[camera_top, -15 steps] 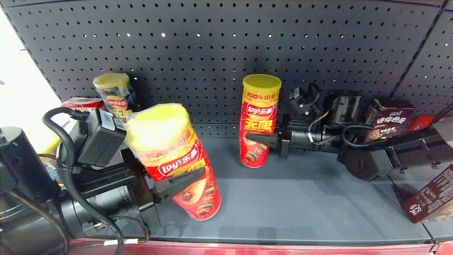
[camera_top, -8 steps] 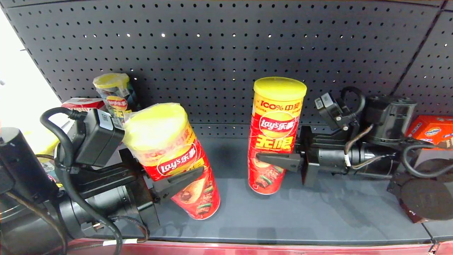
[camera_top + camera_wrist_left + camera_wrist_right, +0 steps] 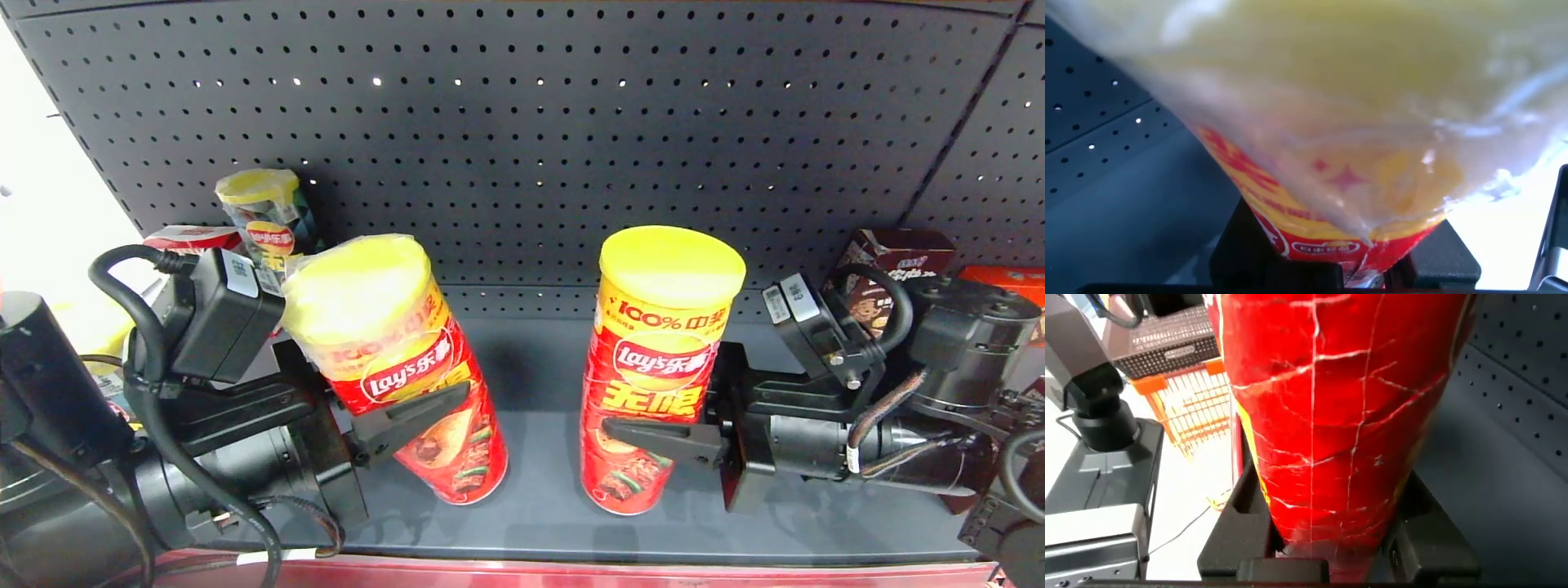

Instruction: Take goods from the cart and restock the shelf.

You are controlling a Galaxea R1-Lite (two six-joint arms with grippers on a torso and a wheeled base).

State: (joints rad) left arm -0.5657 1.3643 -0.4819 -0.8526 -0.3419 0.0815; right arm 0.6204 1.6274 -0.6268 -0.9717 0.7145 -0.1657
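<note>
Can 1 [image 3: 392,351] tilted, left end effector [image 3: 433,384] — can 2 [image 3: 663,351] upright, right end effector [image 3: 645,418].

The right gripper [image 3: 645,425] draws its red chip can [image 3: 665,327] away from the back of the shelf [image 3: 539,384] toward the front edge and slightly toward the right end; the can, upright, now sits near the front edge

A shop: pegboard-backed shelf [image 3: 571,490] of snack goods, orange basket [image 3: 1196,408].
</note>
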